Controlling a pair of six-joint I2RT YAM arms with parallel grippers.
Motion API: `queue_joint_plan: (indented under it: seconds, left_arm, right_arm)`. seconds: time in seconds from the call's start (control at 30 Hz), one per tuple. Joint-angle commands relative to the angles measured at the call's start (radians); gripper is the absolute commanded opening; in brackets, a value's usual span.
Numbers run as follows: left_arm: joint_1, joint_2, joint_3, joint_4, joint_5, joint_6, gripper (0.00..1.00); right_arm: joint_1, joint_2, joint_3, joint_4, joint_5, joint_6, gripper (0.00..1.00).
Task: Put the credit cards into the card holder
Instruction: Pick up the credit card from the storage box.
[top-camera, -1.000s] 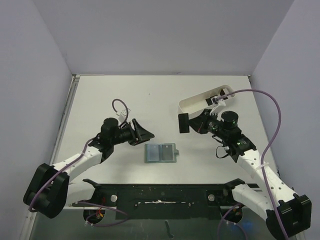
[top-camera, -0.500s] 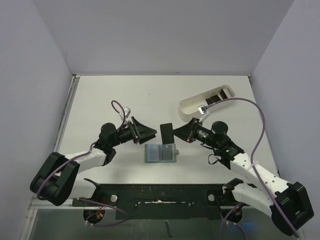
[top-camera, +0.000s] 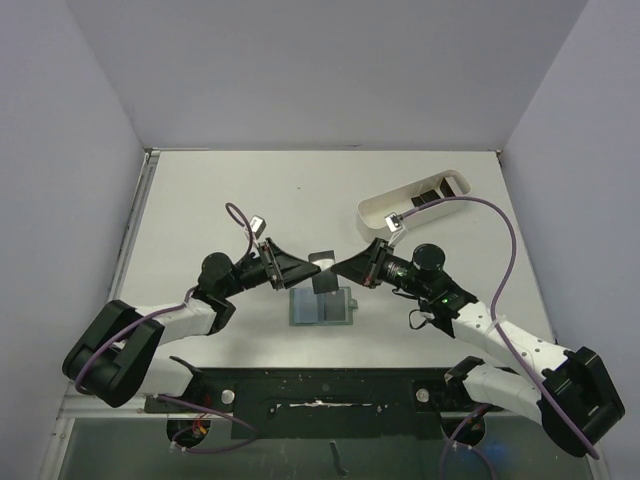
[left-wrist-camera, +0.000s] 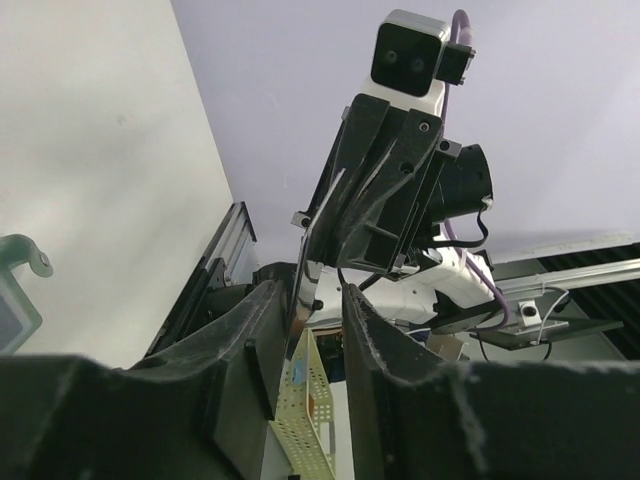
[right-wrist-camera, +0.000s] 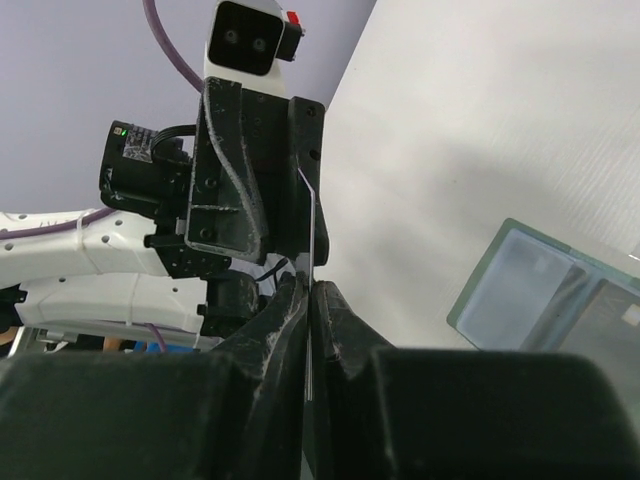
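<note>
Step in hand: mid-air handover of one card, above the holder.

- Right gripper (top-camera: 338, 268): pressed together on a thin, flat black rectangular credit card (top-camera: 322, 274). In the right wrist view the card (right-wrist-camera: 312, 235) stands edge-on and upright out of the pinched fingertips (right-wrist-camera: 312, 300).
- Left gripper (top-camera: 305, 268): faces the right one tip to tip and straddles the same card. In the left wrist view the jaws are part-spread (left-wrist-camera: 312, 330). The card edge (left-wrist-camera: 298, 290) sits close to one finger, with a clear gap to the other. It is not yet gripped on this side, as far as I can see.
- Small flat grey-green folding card holder (top-camera: 322, 308): lies open on the white table (top-camera: 200, 200), at 6 o'clock from the held card and just below it. Its bluish pockets face up (right-wrist-camera: 540, 290). Nothing holds it down.
- Long white oblong tray (top-camera: 385, 212): at 1 o'clock from the holder and well apart from it. At least two more black cards (top-camera: 430, 196) lie inside.

Judgement: early in the task. I can see no card in the pockets, though the view is too coarse to be sure.

Next move calls for:
- The left jaws should press onto the card's flat faces before the right lets go, otherwise the card drops.
- The receiving arm then needs to tilt the card flat and line up one edge with a pocket mouth.
- The holder is loose and light, so it is likely to slide under a push. The free gripper may need to pin it.
</note>
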Motion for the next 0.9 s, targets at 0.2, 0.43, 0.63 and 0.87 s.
queue_joint_plan:
  seconds: [0.2,0.43,0.63,0.87]
  left_arm:
    - [-0.007,-0.022,0.014,0.059,-0.015,0.023,0.0]
    - [-0.007,-0.031,0.021,-0.013,0.01,0.087,0.05]
    - [-0.006,-0.035,0.017,-0.019,0.033,0.096,0.1]
    - [-0.008,-0.031,0.022,0.13,0.069,0.03,0.17]
  right_arm:
    - [0.036,0.027,0.008,0.059,0.01,0.007,0.21]
    - [0.045,0.047,0.018,0.075,-0.004,0.009,0.32]
    - [0.045,0.051,0.028,0.002,0.028,-0.029,0.18]
    - [0.044,0.04,0.005,0.002,0.027,-0.033,0.13]
